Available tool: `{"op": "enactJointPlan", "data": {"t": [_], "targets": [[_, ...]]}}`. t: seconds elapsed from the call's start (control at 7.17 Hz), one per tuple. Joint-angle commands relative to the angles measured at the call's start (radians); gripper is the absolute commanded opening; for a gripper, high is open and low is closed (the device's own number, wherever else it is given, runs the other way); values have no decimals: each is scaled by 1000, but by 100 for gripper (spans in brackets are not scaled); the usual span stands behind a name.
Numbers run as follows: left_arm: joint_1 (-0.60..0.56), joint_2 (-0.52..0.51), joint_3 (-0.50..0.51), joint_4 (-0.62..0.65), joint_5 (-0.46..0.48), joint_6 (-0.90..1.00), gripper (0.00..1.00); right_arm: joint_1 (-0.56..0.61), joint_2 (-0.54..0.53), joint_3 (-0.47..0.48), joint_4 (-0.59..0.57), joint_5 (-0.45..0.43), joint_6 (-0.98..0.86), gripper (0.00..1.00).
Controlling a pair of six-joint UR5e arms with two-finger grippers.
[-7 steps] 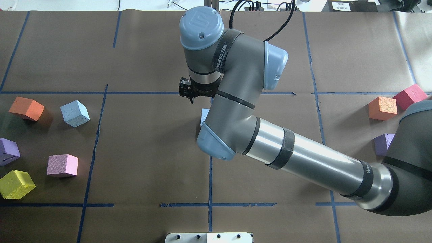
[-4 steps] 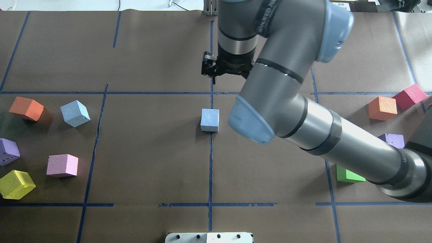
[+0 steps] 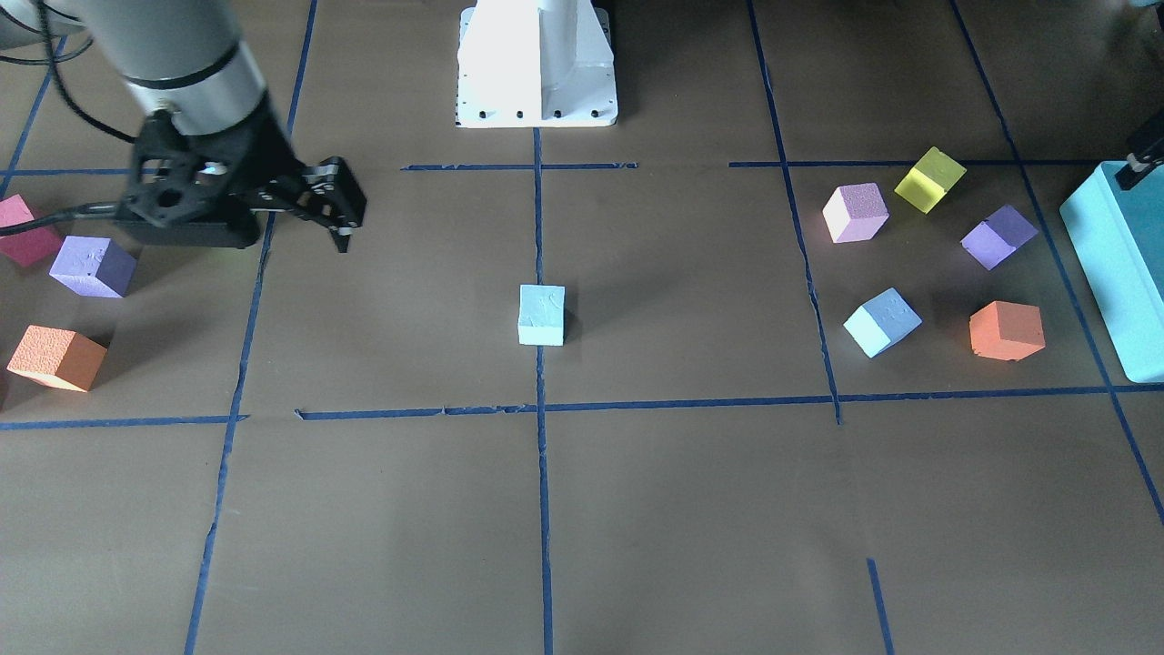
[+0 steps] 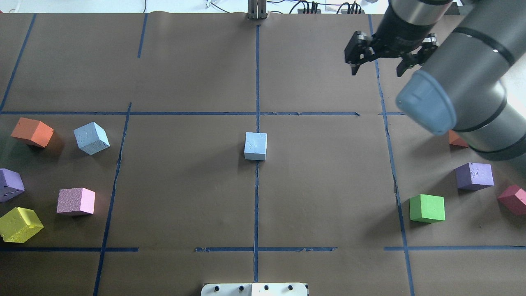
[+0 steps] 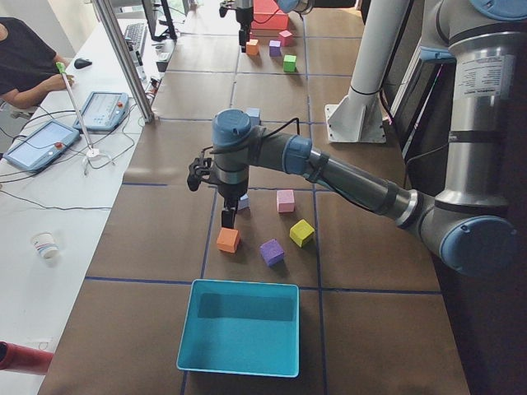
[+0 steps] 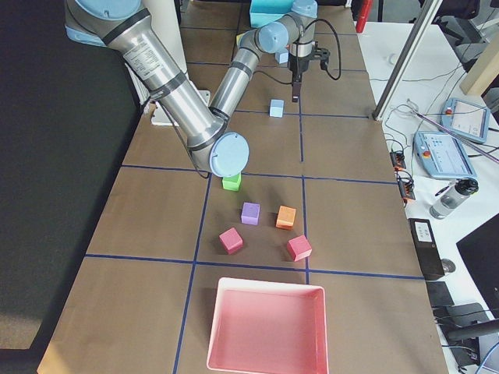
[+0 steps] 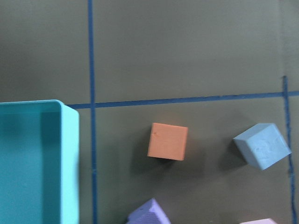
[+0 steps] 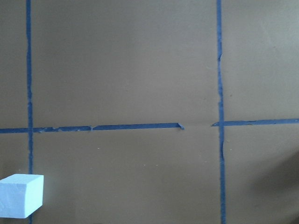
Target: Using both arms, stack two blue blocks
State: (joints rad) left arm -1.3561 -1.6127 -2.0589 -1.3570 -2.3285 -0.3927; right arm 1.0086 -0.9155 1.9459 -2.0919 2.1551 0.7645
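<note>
One blue block (image 4: 255, 145) stands alone on the centre tape line; it also shows in the front view (image 3: 541, 315) and at the bottom left of the right wrist view (image 8: 21, 195). The second blue block (image 4: 91, 137) lies tilted at the left among other cubes and shows in the left wrist view (image 7: 262, 145). My right gripper (image 4: 376, 68) is open and empty, high over the far right, well away from the centre block. My left gripper (image 5: 226, 216) hangs above the orange cube, close to the second blue block; it is open.
Orange (image 4: 32, 132), purple (image 4: 10, 184), pink (image 4: 75, 201) and yellow (image 4: 19, 224) cubes surround the left blue block. A turquoise box (image 3: 1114, 264) stands beyond them. Green (image 4: 427, 208), purple (image 4: 474, 176) and red (image 4: 513, 199) cubes lie right. A pink tray (image 6: 265, 327) sits at the right end.
My right arm has swung up and to the right, away from the centre blue block, which now stands uncovered. The blocks have not moved.
</note>
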Motion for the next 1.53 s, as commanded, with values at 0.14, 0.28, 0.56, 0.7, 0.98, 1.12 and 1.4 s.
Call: {"op": "enactJointPlan", "data": {"t": [0.14,0.28,0.56,0.7,0.98,1.12,1.4], "targets": [[200,-105,14,-13,59,-373,100,201,-164,8,1,60,-380,100],[256,-119,43,-83,108,-506,100,253,-202,4,1,84,-472,100],[336,-135,205,-335,202,-720,100,321,-264,-4,4,86,-626,100],[386,-136,261,-415,254,-791,100,352,-302,-4,7,92,-693,100],[416,-177,340,-453,284,-834,100,419,-348,-31,10,144,-790,100],[431,-182,352,-453,317,-836,100,424,-356,-31,10,149,-797,100],[451,-171,368,-455,334,-838,100,424,-358,-31,10,150,-792,100]]}}
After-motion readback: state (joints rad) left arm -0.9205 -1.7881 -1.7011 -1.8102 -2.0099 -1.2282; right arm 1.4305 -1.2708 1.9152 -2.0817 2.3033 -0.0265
